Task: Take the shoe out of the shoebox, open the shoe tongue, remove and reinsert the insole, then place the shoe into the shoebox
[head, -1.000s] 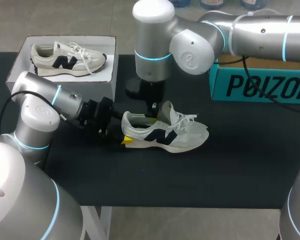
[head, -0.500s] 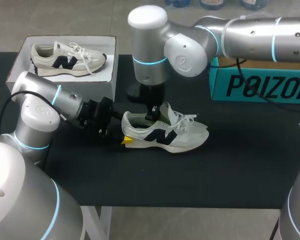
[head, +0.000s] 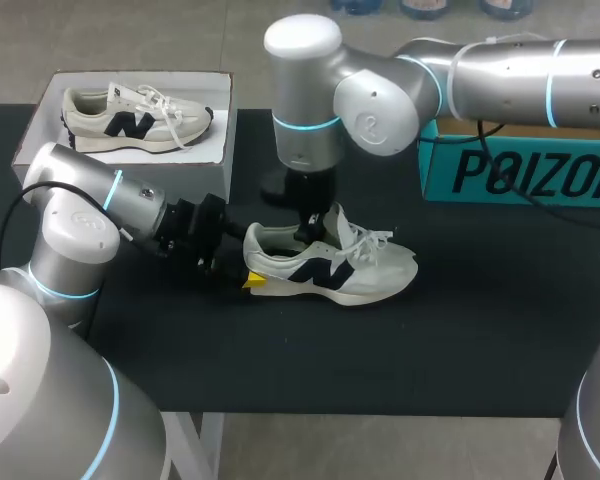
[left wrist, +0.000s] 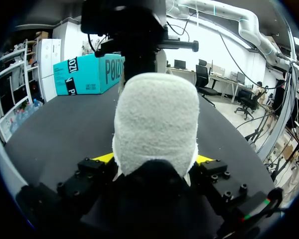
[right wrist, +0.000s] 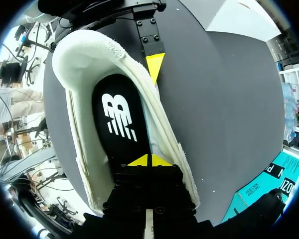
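A white sneaker (head: 330, 268) with a dark side logo lies on the black table, toe to the right. My left gripper (head: 248, 272) holds its heel. In the left wrist view the fuzzy heel (left wrist: 157, 119) fills the space between the two yellow tips, which press on both its sides. My right gripper (head: 305, 232) comes down from above into the shoe's mouth, next to the raised tongue. In the right wrist view its tips (right wrist: 149, 160) are shut together, right over the black insole (right wrist: 120, 119). I cannot tell whether they pinch it.
The white shoebox (head: 225, 140) stands at the back left with a second sneaker (head: 130, 118) lying in it. A teal box (head: 520, 170) sits at the back right, under my right arm. Bare black table lies in front of the shoe.
My right arm swayed slightly left, then back right, while its gripper stayed in the shoe's mouth. The shoe and my left arm have not moved.
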{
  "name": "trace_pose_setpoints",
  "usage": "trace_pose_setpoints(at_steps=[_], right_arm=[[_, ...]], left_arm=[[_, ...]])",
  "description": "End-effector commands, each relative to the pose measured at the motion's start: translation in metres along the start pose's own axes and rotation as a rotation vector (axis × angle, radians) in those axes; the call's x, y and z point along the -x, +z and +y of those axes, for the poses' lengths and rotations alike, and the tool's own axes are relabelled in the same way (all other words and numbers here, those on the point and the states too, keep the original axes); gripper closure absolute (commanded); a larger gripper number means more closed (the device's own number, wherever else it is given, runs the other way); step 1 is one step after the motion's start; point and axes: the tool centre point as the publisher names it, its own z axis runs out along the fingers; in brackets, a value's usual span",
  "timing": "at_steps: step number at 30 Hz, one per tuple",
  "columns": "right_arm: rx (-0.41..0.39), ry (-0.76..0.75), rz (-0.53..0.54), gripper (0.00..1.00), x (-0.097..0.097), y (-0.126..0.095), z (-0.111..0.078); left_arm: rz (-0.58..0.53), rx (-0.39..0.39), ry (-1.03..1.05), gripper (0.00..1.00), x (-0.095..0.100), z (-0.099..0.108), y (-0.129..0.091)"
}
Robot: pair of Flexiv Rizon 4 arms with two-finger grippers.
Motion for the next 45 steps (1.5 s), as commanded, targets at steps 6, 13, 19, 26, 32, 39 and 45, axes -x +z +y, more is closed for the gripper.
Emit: trace_pose_setpoints(at_steps=[6,13,19,26,32,39,45], right_arm=[[0.034,-0.001,0.009,1.0,0.012,0.005,0.005],[0.034,-0.007,0.029,0.75,0.01,0.016,0.003],[0.032,-0.005,0.042,0.68,0.007,0.023,-0.001],[0.025,-0.005,0.072,0.61,0.005,0.035,-0.003],[0.013,-0.01,0.106,0.58,-0.011,0.046,-0.009],[-0.004,-0.004,0.132,0.59,-0.023,0.056,-0.017],[-0.011,0.013,0.143,1.0,-0.026,0.062,-0.019]], left_arm=[[0.0,0.001,0.0,1.0,0.0,0.002,0.005],[0.0,0.001,0.0,1.0,0.0,0.002,0.005],[0.0,0.001,0.0,1.0,0.0,0.002,0.005],[0.0,0.001,0.0,1.0,0.0,0.002,0.005],[0.0,0.001,0.0,1.0,0.0,0.002,0.005],[0.0,0.001,0.0,1.0,0.0,0.002,0.005],[0.0,0.001,0.0,1.0,0.0,0.002,0.005]])
